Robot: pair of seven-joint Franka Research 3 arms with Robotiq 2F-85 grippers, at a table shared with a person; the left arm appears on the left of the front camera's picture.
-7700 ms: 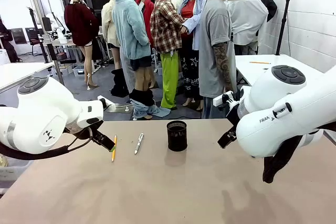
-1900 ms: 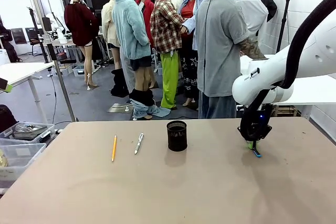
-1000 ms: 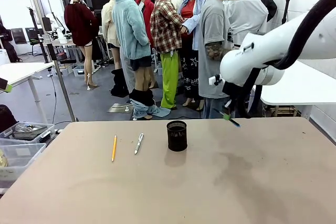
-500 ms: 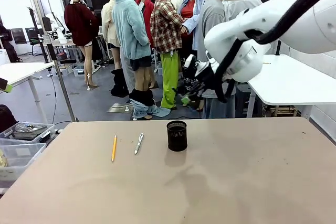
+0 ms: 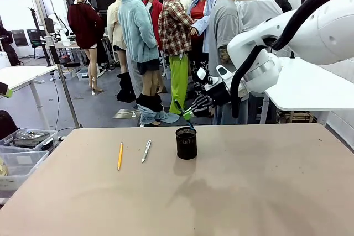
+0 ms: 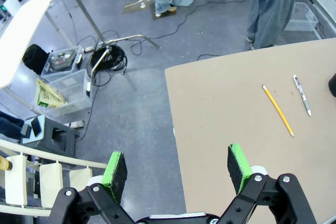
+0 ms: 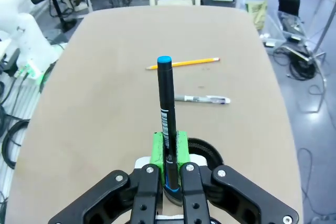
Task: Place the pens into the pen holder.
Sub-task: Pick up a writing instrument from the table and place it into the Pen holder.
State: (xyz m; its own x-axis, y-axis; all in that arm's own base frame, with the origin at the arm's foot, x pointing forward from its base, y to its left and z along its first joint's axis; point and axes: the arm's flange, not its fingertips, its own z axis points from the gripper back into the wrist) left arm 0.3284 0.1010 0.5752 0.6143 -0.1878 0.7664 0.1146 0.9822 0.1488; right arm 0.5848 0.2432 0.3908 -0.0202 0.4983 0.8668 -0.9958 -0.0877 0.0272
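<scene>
My right gripper [image 5: 189,113] is shut on a black pen [image 7: 166,109] with a blue end. It holds the pen tilted just above the mouth of the black mesh pen holder [image 5: 186,143]. In the right wrist view the holder's rim [image 7: 209,151] shows right under the fingers. A yellow pencil [image 5: 119,156] and a silver-white pen [image 5: 146,151] lie side by side on the table, left of the holder. Both also lie beyond the held pen as the pencil [image 7: 184,63] and silver pen [image 7: 202,98]. My left gripper [image 6: 177,166] is open and empty, off the table's left edge above the floor.
The tan table [image 5: 232,192] is bare to the right of the holder and toward me. People stand close behind its far edge. Plastic bins [image 6: 65,85] and cables [image 6: 107,59] lie on the floor to the left. A white table [image 5: 310,87] stands at the right.
My right arm has swung left and risen, carrying the black pen from the table right of the holder to just over its mouth. The pencil and silver pen have not moved.
</scene>
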